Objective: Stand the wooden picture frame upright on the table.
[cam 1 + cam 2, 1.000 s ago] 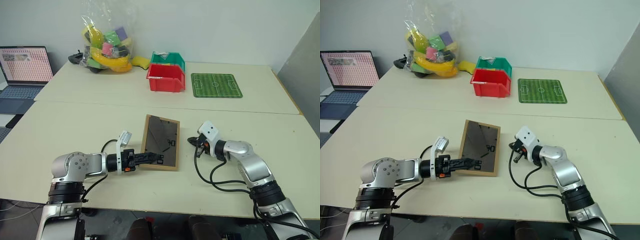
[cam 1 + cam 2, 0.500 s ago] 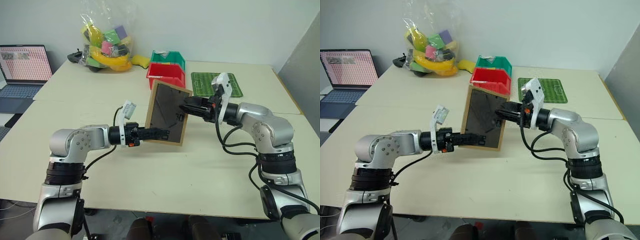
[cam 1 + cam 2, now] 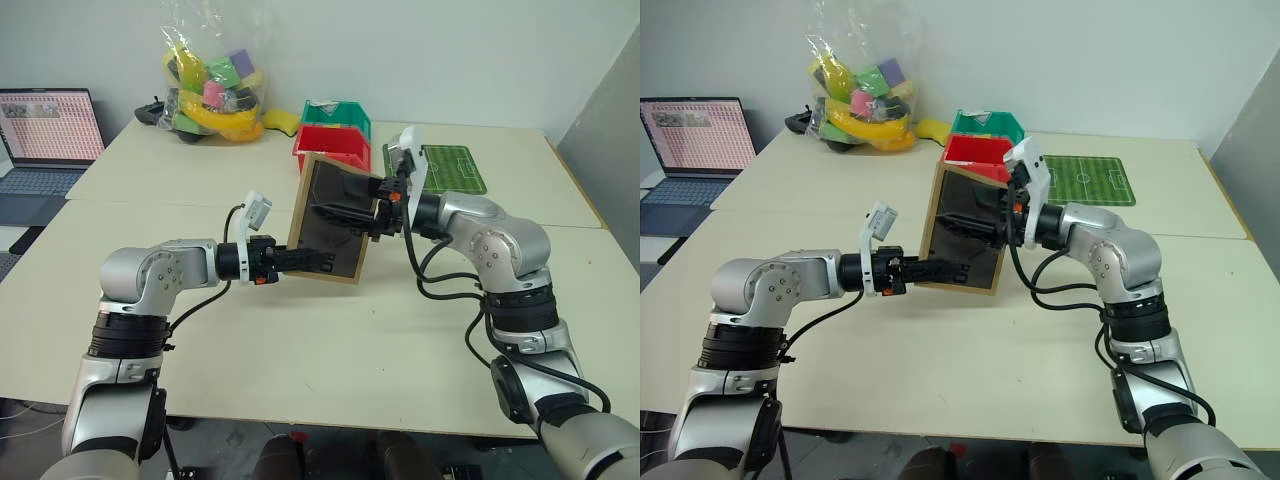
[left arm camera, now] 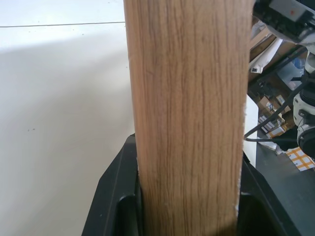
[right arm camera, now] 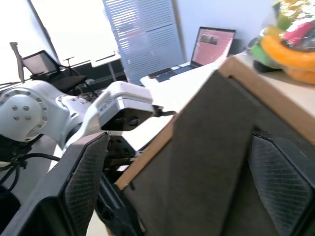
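A: Where was the wooden picture frame (image 3: 333, 222)?

B: Lifted clear of the table (image 3: 330, 340), near its middle, held at a slant. Dark back board faced the head camera. It sat between the two arms.

A: Left pincer (image 3: 302, 259)?

B: Clamped on the frame's left edge, reaching in from the left. In the left wrist view the light-wood edge ran straight up between the two black fingers (image 4: 114, 196), filling the gap.

A: And the right pincer (image 3: 345, 214)?

B: Came in level from the right, across the dark back. Fingers spread wide. The right wrist view showed one textured pad (image 5: 84, 177) on either side of the back board, apart from it, gripping nothing that I could see.

A: Anything else on the table?

B: Far side: a red bin (image 3: 333, 148) with a green bin (image 3: 340, 115) behind it, partly hidden by the frame's top corner. Green football-pitch mat (image 3: 450, 168) just to the right of them. Clear bag of coloured toys (image 3: 212, 82) at the far left, and a laptop (image 3: 45, 140) with its screen lit on a lower surface beyond the left edge.
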Robot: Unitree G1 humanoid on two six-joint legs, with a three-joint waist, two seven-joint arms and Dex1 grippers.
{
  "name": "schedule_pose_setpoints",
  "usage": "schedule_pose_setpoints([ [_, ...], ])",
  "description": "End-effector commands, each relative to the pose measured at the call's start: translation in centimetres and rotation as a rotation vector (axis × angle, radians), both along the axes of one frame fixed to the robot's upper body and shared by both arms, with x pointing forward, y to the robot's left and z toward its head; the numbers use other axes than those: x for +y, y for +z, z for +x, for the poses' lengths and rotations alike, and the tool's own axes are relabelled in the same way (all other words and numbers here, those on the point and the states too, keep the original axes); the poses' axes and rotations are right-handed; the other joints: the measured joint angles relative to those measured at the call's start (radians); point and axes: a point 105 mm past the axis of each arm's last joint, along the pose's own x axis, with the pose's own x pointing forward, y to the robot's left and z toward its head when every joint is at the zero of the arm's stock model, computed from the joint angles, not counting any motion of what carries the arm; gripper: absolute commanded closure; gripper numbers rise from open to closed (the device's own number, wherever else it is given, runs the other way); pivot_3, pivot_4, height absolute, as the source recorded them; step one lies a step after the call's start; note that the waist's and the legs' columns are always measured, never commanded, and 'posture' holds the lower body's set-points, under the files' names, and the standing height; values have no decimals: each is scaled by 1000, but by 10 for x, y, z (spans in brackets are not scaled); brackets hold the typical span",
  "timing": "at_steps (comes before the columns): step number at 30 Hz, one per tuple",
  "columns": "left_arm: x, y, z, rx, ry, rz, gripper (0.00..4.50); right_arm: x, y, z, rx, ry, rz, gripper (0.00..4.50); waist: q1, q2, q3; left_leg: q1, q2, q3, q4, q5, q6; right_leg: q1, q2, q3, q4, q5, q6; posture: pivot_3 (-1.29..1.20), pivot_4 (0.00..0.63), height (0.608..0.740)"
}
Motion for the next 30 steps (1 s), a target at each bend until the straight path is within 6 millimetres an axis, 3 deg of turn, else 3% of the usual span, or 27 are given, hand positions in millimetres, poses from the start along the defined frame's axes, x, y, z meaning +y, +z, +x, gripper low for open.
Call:
schedule_pose_setpoints([
  [1,-9,29,-9,-125,-75,-56,3228,10,1,-30,32,176,16,19,0,0,0,0,0,0,0,0,0,0,0,0,0,0,0,0,150,740],
  [6,-5,28,-14,-111,-76,-59,3228,-15,-6,-47,75,240,-20,19,2,0,0,-2,0,-2,0,0,0,0,0,-2,-1,0,0,0,150,740],
  [11,-3,28,-25,-38,-107,-94,3228,-44,-12,-45,85,142,-55,19,1,0,0,-2,0,-3,1,0,0,0,0,-2,0,0,0,0,150,740],
  [14,1,29,-32,31,-127,-127,3228,-70,-15,-39,5,7,-111,19,0,0,0,-2,0,-3,1,0,1,0,0,-2,-1,0,0,0,150,740],
  [16,6,30,-34,90,-122,-149,3228,-89,-14,-29,-205,-134,-188,19,0,0,0,-2,0,-3,0,0,1,0,0,-2,-1,0,0,0,150,740],
  [19,11,33,-38,200,-130,-198,3228,-109,-21,-20,-728,-275,-454,19,0,-1,0,-3,-1,-4,1,0,1,0,1,-2,-2,0,1,0,150,740],
  [21,12,34,-41,250,-141,-213,3228,-112,-33,-19,-1063,-257,-615,19,-1,-1,1,-3,-2,-3,1,0,1,0,1,-3,-2,-1,1,0,150,740],
  [24,11,38,-41,291,-155,-263,3228,-106,-31,-19,-1462,-253,-651,19,-9,-1,1,-2,-1,-2,1,0,0,0,1,-1,-1,-1,1,0,150,740],
  [30,1,42,-46,333,-208,-331,3228,-77,-32,-10,-1755,-235,-580,19,-20,-1,1,0,0,-2,1,4,-7,0,-1,0,2,0,0,0,150,740],
])
